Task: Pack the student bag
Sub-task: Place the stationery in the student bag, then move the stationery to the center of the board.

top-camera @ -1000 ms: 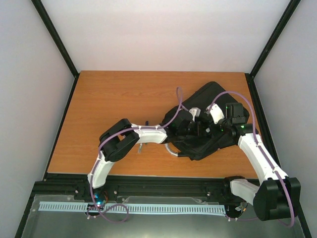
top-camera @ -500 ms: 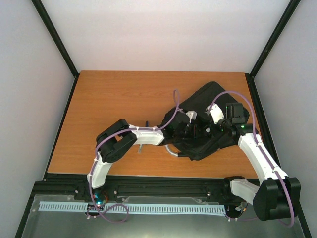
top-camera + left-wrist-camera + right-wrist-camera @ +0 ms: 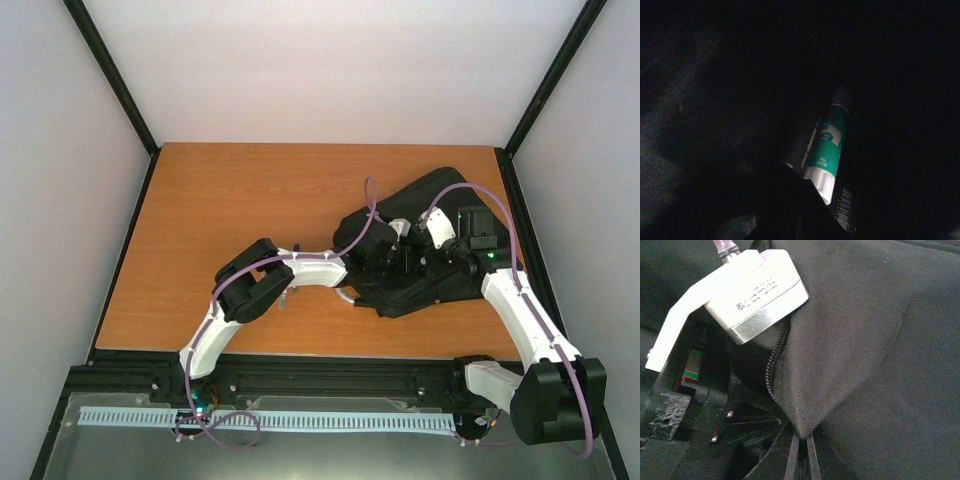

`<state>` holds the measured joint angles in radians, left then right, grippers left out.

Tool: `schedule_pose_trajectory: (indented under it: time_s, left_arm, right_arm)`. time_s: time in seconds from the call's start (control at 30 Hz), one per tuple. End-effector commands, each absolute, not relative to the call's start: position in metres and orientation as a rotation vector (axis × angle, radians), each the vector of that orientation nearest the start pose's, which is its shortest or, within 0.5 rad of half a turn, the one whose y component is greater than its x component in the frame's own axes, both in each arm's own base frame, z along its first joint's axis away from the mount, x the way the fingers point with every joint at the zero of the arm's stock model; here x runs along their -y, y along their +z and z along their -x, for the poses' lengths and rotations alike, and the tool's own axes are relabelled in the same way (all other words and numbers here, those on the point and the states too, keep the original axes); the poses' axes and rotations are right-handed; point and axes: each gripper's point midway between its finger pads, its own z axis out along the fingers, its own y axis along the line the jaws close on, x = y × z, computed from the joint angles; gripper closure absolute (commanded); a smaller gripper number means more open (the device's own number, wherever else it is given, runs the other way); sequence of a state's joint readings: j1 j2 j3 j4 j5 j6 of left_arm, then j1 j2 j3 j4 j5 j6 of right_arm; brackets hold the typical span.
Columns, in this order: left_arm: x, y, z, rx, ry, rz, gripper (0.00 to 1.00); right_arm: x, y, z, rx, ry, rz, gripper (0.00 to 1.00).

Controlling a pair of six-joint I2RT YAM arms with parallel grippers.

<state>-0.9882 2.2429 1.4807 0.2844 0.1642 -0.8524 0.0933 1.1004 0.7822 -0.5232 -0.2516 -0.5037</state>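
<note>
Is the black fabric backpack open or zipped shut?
Open. On the black fabric backpack, the zip edge is lifted and the left arm's white block sits inside the gap.

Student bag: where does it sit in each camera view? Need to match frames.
Top external: student bag right of table centre, under both wrists.
Left wrist: student bag's dark interior fills the frame; green glue stick inside.
Right wrist: student bag's black fabric fills the right; right end effector pinches its flap.
Shared landmark: left wrist's white camera block.

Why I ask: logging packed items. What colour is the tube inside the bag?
The tube is green and white, clearest in the left wrist view.
</note>
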Motion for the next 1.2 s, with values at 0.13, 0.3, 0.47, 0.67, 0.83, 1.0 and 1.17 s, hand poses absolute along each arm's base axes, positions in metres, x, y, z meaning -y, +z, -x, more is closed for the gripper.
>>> schedule_pose_trajectory:
  time_s: [0.13,0.3,0.47,0.67,0.83,1.0,1.17]
  left_arm:
    - [0.509,0.123,-0.306,-2.229,-1.214,-0.333,0.98]
    - [0.482,0.125,-0.286,-2.280,-1.177,-0.370,0.93]
    - [0.449,0.144,-0.254,-2.171,-1.184,-0.540,0.86]
    - [0.377,0.177,-0.243,-2.101,-0.943,-0.538,0.01]
    - [0.314,0.177,-0.248,-2.208,-0.642,-0.409,0.00]
    - [0.271,0.181,-0.245,-2.184,-0.501,-0.338,0.00]
    - [0.246,0.191,-0.249,-2.127,-0.440,-0.240,0.00]
  right_arm:
    - [-0.081,0.163,-0.310,-2.184,0.146,0.826,0.97]
    - [-0.080,0.162,-0.310,-2.185,0.138,0.827,0.97]
    - [-0.081,0.153,-0.307,-2.212,0.156,0.859,0.97]
    - [-0.085,0.148,-0.306,-2.215,0.173,0.898,0.97]
    - [-0.089,0.152,-0.305,-2.171,0.168,0.958,0.97]
    - [-0.121,0.156,-0.306,-2.124,0.200,1.118,0.97]
    - [-0.165,0.145,-0.262,-2.016,0.331,1.496,0.97]
